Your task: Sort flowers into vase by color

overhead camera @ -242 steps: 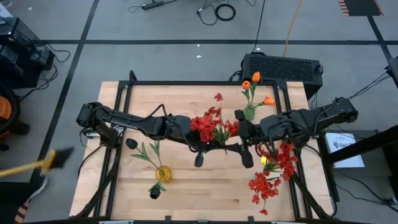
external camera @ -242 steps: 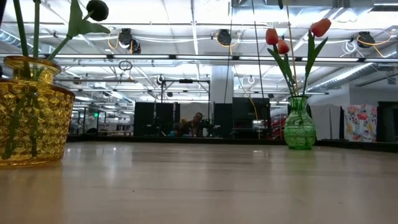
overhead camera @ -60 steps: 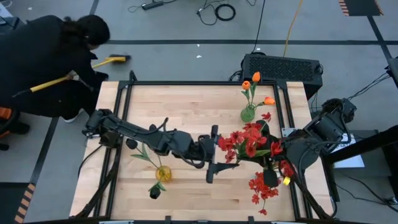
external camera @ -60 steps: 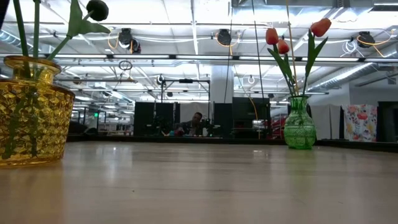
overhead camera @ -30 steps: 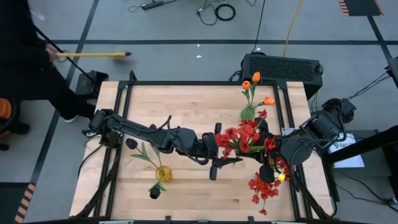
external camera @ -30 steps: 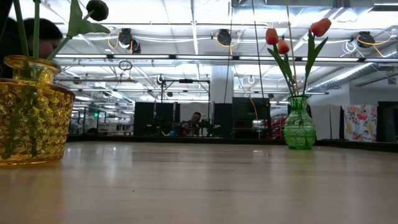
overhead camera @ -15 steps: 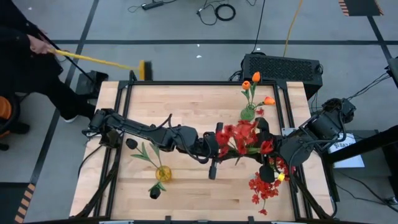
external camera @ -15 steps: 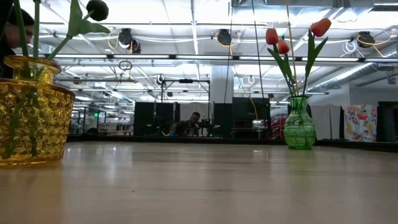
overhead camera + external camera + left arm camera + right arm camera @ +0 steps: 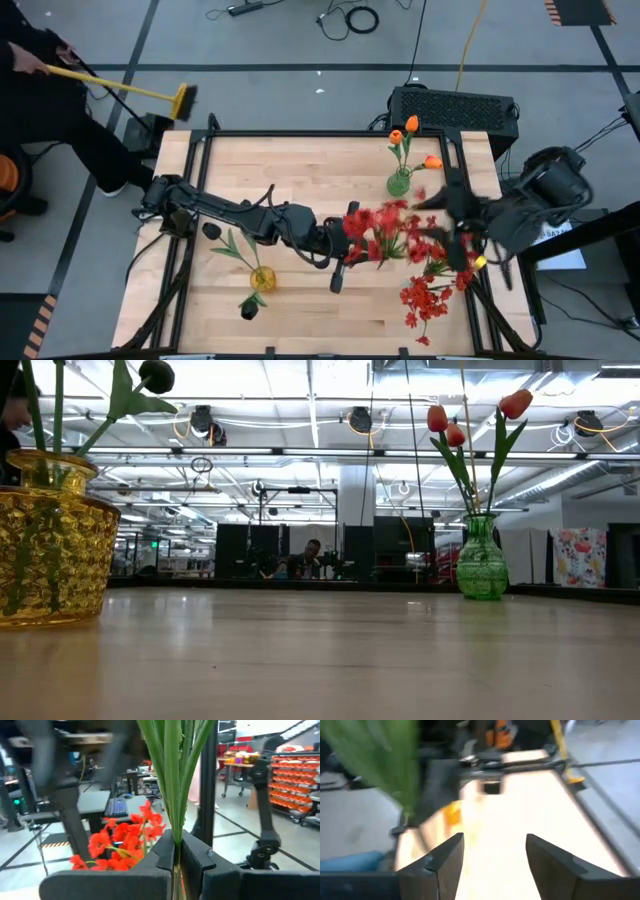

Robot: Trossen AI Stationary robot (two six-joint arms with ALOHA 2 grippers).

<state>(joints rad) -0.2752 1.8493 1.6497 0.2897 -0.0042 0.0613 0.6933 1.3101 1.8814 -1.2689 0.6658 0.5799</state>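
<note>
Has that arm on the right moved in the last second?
Yes. The right gripper, open, has let go of the red flowers and pulled back toward the table's right edge, away from the green vase.

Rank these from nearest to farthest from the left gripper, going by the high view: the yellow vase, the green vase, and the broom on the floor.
From the left gripper, shut on the red flower bunch:
1. Green vase, toward the table's far right.
2. Yellow vase, toward the table's near left.
3. Broom, off the table at the far left.

Person (image 9: 40, 90) with yellow broom (image 9: 130, 92) beside table; black box (image 9: 452, 108) behind table; floor cables (image 9: 352, 17).
</note>
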